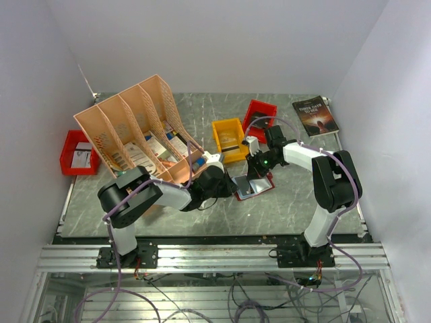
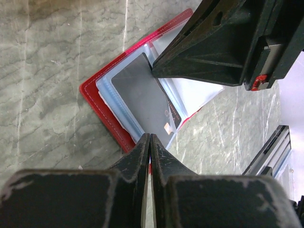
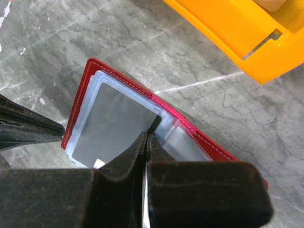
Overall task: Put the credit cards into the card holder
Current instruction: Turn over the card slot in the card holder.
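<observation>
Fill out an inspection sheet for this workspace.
Surface: grey veined table.
Job's things: red card holder lies open; dark grey card on its clear pockets, inserted or not unclear.
Clutter: peach file organizer, yellow bin, left red bin, back red bin, book.
Grippers: left gripper and right gripper both shut, tips at the holder.
Cables: purple cables loop along both arms.
Surroundings: white walls.
</observation>
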{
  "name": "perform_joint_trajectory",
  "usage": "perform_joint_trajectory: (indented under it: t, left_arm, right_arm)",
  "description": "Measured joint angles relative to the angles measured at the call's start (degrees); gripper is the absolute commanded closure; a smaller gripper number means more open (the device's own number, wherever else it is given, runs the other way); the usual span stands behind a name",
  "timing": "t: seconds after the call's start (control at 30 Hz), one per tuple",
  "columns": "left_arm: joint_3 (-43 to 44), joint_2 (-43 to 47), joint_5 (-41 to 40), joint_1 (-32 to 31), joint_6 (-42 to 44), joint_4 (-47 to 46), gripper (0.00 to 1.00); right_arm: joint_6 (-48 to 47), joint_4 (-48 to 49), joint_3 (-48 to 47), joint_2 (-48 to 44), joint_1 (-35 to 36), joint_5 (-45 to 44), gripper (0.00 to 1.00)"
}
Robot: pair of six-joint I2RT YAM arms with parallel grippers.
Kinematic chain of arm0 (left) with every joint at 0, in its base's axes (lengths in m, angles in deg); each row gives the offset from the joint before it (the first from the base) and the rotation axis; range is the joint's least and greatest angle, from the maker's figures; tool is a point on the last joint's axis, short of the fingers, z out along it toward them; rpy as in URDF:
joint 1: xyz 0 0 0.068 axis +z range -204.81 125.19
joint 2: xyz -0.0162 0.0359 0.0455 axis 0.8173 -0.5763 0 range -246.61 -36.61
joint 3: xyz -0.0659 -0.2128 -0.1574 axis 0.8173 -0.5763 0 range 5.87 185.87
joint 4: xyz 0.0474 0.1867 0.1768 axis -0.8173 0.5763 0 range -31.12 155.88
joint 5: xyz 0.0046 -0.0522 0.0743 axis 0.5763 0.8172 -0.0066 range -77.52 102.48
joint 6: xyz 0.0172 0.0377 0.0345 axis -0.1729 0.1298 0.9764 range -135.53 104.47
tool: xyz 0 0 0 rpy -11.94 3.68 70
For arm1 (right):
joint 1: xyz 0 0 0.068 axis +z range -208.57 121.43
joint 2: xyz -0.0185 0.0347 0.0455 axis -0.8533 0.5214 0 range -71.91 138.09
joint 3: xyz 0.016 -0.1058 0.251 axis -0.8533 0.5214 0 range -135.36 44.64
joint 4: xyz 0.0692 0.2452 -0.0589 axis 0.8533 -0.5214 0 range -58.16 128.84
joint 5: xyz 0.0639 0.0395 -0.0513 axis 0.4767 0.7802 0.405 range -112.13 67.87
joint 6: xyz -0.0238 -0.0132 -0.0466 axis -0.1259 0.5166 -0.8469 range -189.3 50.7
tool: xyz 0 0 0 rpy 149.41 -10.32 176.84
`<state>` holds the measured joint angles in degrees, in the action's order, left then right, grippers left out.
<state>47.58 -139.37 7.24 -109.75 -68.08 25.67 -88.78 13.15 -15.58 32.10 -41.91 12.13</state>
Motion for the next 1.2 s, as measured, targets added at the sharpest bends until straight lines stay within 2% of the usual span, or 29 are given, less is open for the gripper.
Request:
perform_joint_trajectory:
  t: [0.13,0.33,0.57,1.2]
  left_arm:
    - [0.2,0.0,0.2,0.0,0.0,0.0,0.89]
    - [0.9,-1.3,0.9,0.0,-0.6,-0.3,0.77]
    - [1.9,-2.3,1.0,0.0,-0.9,0.1,0.7]
    - [2.6,-2.6,1.0,0.0,-1.3,1.5,0.67]
  right_arm:
    - [0.0,-0.1,-0.1,0.0,0.0,0.0,0.99]
    - [0.0,-0.2,-0.1,0.0,0.0,0.0,0.99]
    - [0.0,-0.3,-0.2,0.1,0.0,0.0,0.99]
    - [0.0,-0.5,-0.4,0.3,0.0,0.0,0.99]
